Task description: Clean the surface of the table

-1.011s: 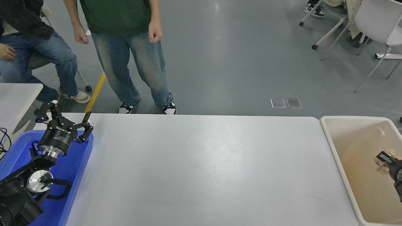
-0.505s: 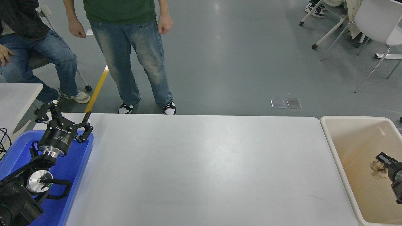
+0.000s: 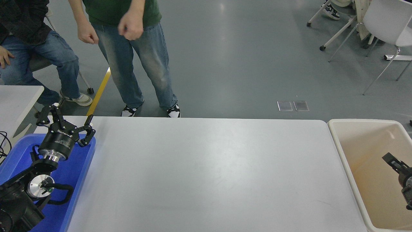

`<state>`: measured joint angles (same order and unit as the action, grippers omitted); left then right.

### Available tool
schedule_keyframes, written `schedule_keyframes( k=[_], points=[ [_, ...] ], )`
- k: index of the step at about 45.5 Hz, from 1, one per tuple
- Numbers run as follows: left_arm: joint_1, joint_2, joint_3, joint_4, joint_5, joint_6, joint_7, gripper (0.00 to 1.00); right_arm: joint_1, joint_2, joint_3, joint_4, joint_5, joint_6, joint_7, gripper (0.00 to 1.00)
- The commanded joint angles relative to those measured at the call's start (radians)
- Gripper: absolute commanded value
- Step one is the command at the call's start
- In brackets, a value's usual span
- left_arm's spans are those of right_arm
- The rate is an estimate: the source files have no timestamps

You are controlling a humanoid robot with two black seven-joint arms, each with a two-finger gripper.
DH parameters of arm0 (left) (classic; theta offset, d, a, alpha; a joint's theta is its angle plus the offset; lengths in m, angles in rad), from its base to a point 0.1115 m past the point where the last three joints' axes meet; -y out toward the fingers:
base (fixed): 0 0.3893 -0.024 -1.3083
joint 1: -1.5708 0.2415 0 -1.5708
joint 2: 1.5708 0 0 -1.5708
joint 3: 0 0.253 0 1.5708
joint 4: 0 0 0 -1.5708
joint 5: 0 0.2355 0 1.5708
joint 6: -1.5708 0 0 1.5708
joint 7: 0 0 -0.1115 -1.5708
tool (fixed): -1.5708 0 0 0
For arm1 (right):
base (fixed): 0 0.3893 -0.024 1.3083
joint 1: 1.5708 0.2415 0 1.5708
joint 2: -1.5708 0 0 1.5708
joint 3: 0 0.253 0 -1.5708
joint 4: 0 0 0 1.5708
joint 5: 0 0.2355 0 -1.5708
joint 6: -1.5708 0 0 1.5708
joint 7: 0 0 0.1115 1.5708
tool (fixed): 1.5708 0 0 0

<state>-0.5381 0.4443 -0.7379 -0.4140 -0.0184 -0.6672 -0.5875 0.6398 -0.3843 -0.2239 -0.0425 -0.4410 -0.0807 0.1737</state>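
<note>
The table surface fills the middle and lower frame, and nothing is seen lying on it. The clearing step is judged nearly finished. The right gripper is seen above the beige bin at the right edge; whether it is opened or closed cannot be told. Next, a withdrawal from the bin seems called for. The left gripper is parked released over the blue tray at lower left. A grey floor, a standing person and chairs are seen at the top.
</note>
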Motion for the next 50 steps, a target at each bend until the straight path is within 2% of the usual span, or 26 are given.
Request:
schedule_keyframes(
  k=[1,8,13,21,26,36,45,50],
  points=[
    [0.001,0.001,0.0,0.0,0.0,0.001,0.0,1.0,0.008,0.001,0.017,0.0,0.005,0.001,0.0,1.0],
    [0.001,0.001,0.0,0.001,0.0,0.003,0.0,1.0,0.012,-0.001,0.063,0.009,0.021,-0.001,0.0,1.0],
    [0.001,0.001,0.0,0.001,0.0,0.004,-0.002,1.0,0.027,-0.013,0.191,0.05,0.034,0.002,0.001,1.0],
    [0.001,0.001,0.0,0.001,0.0,0.003,-0.002,1.0,0.047,-0.099,0.521,0.272,0.034,0.007,0.004,1.0],
    [0.001,0.001,0.0,0.0,0.0,0.003,0.0,1.0,0.031,-0.104,0.751,0.395,0.034,0.013,0.007,1.0],
    [0.001,0.001,0.0,0.001,0.0,0.003,-0.002,1.0,-0.083,-0.102,1.13,0.664,0.031,0.019,0.013,1.0],
    [0.001,0.001,0.0,0.001,0.0,0.003,-0.002,1.0,-0.164,0.025,1.463,0.809,0.034,0.032,0.033,1.0],
    [0.001,0.001,0.0,0.001,0.0,0.003,0.0,1.0,-0.18,0.05,1.551,0.814,0.057,0.127,0.029,1.0]
  ],
)
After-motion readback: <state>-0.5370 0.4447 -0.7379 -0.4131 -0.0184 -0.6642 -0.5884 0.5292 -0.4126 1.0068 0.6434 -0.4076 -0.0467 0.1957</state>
